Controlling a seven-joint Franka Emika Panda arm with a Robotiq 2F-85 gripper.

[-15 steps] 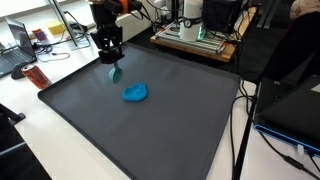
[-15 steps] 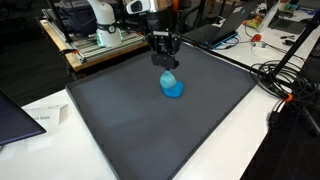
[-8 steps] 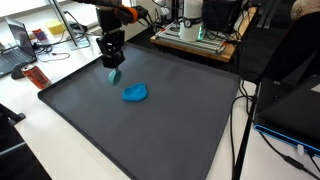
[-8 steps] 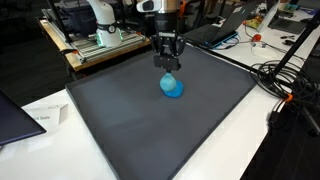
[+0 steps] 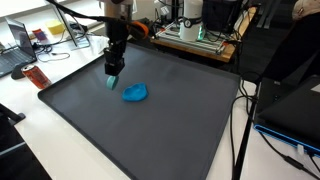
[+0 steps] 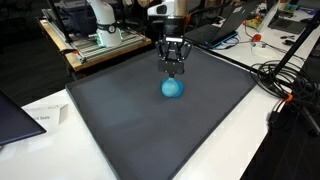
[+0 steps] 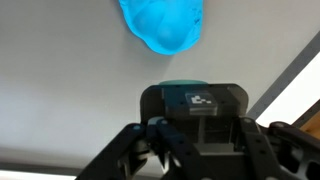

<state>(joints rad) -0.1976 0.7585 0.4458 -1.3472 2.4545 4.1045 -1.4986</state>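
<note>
I see a bright blue lump (image 5: 135, 93), plain, on a dark grey mat (image 5: 120, 135). My gripper (image 5: 112, 77) is black, its rounded piece teal, the table (image 5: 35, 125) white.

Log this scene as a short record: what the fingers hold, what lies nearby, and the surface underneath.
fingers: shut on a small teal piece
height: well above the mat; the piece does not touch it
nearby: blue lump lying on the mat, apart from the teal piece
surface: dark grey mat on a white table
wrist view: blue lump ahead of the fingers, teal piece showing just past them
</note>
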